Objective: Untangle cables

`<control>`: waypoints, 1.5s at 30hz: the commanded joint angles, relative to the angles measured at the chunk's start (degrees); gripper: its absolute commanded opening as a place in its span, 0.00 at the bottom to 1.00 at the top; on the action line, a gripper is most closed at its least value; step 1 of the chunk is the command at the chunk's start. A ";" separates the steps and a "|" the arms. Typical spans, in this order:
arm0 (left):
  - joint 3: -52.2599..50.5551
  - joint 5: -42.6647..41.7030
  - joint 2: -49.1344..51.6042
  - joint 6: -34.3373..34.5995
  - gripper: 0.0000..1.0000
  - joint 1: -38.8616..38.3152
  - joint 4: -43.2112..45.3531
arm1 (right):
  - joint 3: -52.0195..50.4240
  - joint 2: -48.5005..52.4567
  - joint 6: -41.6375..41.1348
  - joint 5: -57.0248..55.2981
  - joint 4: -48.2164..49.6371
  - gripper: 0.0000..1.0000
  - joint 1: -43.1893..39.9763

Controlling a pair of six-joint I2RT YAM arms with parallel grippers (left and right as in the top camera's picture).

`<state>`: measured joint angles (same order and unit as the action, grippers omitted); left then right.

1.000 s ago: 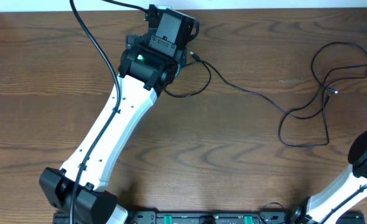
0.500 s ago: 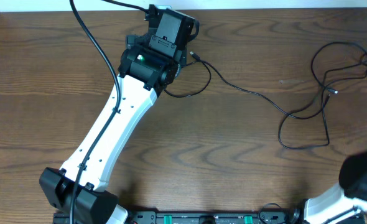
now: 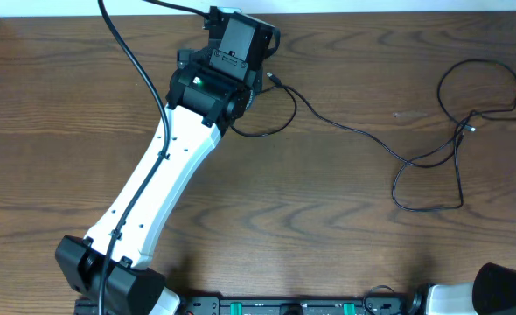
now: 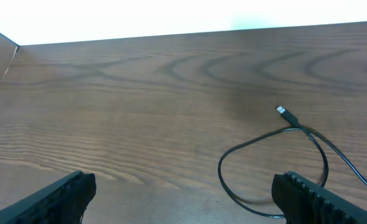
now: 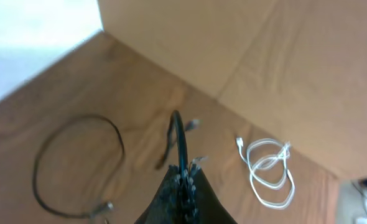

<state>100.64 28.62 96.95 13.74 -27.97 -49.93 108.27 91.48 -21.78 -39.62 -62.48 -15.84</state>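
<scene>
Brown wood-grain worktop (image 3: 345,219) with a white strip along its far edge; cables lie spread over it, one arm at each side.
The left hand (image 4: 183,194) sits high over the far middle of the worktop, arm stretched out from the near-left base, fingers (image 4: 59,196) wide apart and holding nothing. Just to its right begins the long black cable (image 3: 354,131), its plug end (image 4: 285,112) free, running right into loose loops at the far right. The right hand (image 5: 183,182), seen blurred from above, has its fingers pressed together on a thin black cord (image 5: 178,134). A coiled white cable (image 5: 270,173) lies to its right and a looped black cable (image 5: 78,163) to its left, with a tan panel (image 5: 264,56) behind them.
</scene>
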 commanded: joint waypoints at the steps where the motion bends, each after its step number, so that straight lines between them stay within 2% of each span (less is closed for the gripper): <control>1: 0.09 0.13 -0.70 0.76 0.95 0.02 -0.17 | 0.24 -0.39 -5.46 -0.44 -3.13 0.01 0.07; 9: 0.09 0.13 -0.70 0.76 0.96 0.02 -0.17 | -4.11 -0.09 -8.22 0.46 -3.93 0.01 0.02; 14: 0.09 0.13 -0.70 0.76 0.96 0.02 -0.17 | -12.74 0.52 -10.16 0.94 0.61 0.01 -0.33; 21: 0.07 0.13 -0.70 0.76 0.95 0.02 -0.17 | -24.52 0.57 -10.12 3.85 14.23 0.01 -0.35; 27: 0.07 0.13 -0.70 0.76 0.95 0.02 -0.17 | -29.99 1.14 -10.10 4.24 26.10 0.01 -0.35; 32: 0.09 0.13 -0.70 0.76 0.95 0.02 -0.17 | -30.27 5.22 -9.88 5.75 33.64 0.01 -0.35; 41: 0.07 0.13 -0.70 0.76 0.95 0.02 -0.17 | -26.40 20.61 -9.90 6.86 47.19 0.01 -0.35; 42: 0.09 0.13 -0.70 0.76 0.95 0.02 -0.17 | -25.44 22.64 -9.90 7.37 48.33 0.04 -0.35; 44: 0.07 0.13 -0.70 0.76 0.95 0.02 -0.17 | -23.23 26.49 -9.90 9.40 49.29 0.21 -0.37; 45: 0.09 0.13 -0.70 0.76 0.95 0.02 -0.17 | -22.05 28.44 -9.86 11.26 49.44 0.36 -0.46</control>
<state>100.64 28.62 96.95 13.74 -27.97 -49.93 82.52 115.79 -31.51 -31.35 -13.56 -16.05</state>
